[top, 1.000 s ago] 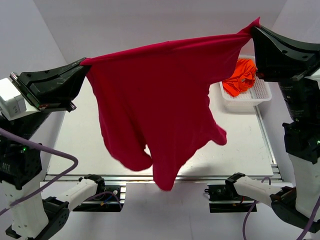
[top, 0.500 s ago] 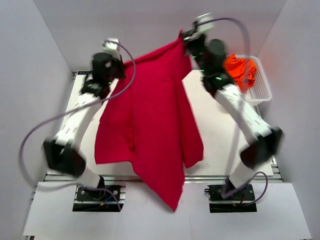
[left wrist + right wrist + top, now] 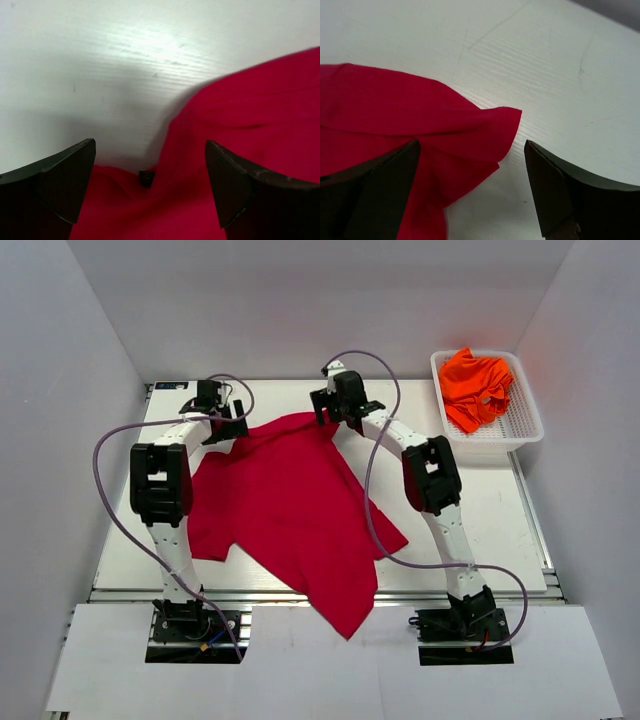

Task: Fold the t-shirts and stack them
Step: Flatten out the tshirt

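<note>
Top view: red t-shirt (image 3: 290,510) lies spread, creased, on the worktop (image 3: 470,510), one corner reaching past the near edge. Left gripper (image 3: 218,415) and right gripper (image 3: 336,406) sit low at its far edge. Orange t-shirts (image 3: 476,380) are bunched in the white basket (image 3: 520,426), far right.

Left wrist: jaws wide, dark fingers (image 3: 55,185) on both sides of the red t-shirt (image 3: 250,110), which lies on the worktop.

Right wrist: jaws wide, a folded-over corner of the red t-shirt (image 3: 395,110) lying between them on the worktop.

lab booth: white walls (image 3: 300,300), aluminium-framed table (image 3: 500,530)
</note>
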Controlling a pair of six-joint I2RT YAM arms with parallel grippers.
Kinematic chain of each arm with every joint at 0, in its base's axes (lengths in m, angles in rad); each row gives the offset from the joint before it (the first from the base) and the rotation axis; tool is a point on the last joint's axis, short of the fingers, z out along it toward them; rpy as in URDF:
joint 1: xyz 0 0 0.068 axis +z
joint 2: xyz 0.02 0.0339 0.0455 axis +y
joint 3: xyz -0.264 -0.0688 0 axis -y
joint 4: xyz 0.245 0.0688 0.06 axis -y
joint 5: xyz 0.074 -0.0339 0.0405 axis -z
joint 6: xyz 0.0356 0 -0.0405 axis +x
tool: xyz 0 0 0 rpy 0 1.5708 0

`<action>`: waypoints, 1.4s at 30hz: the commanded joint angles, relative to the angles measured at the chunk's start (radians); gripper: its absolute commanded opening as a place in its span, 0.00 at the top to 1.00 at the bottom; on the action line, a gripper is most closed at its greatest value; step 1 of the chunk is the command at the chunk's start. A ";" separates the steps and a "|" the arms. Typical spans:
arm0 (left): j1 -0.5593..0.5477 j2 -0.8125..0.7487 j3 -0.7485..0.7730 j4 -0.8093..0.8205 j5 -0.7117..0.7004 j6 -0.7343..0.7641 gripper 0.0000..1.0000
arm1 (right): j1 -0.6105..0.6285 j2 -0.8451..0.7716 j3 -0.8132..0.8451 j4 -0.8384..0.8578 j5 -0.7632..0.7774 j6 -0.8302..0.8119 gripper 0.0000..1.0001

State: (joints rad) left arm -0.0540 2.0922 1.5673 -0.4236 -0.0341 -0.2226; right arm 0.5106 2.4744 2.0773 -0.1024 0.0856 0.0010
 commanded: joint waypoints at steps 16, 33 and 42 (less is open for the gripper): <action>-0.056 -0.389 -0.317 0.187 0.364 0.055 0.00 | -0.003 -0.943 -0.930 -0.429 0.189 0.392 0.10; -0.089 -0.353 -0.561 0.236 0.284 -0.029 0.00 | -0.003 -1.063 -1.361 -0.435 0.006 0.560 0.45; -0.079 -0.324 -0.581 0.255 0.298 -0.038 0.00 | -0.006 -1.022 -1.284 -0.375 0.290 0.669 1.00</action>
State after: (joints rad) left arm -0.1394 1.7683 1.0077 -0.1844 0.2562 -0.2523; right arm 0.5106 1.4452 0.7502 -0.5129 0.2115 0.6052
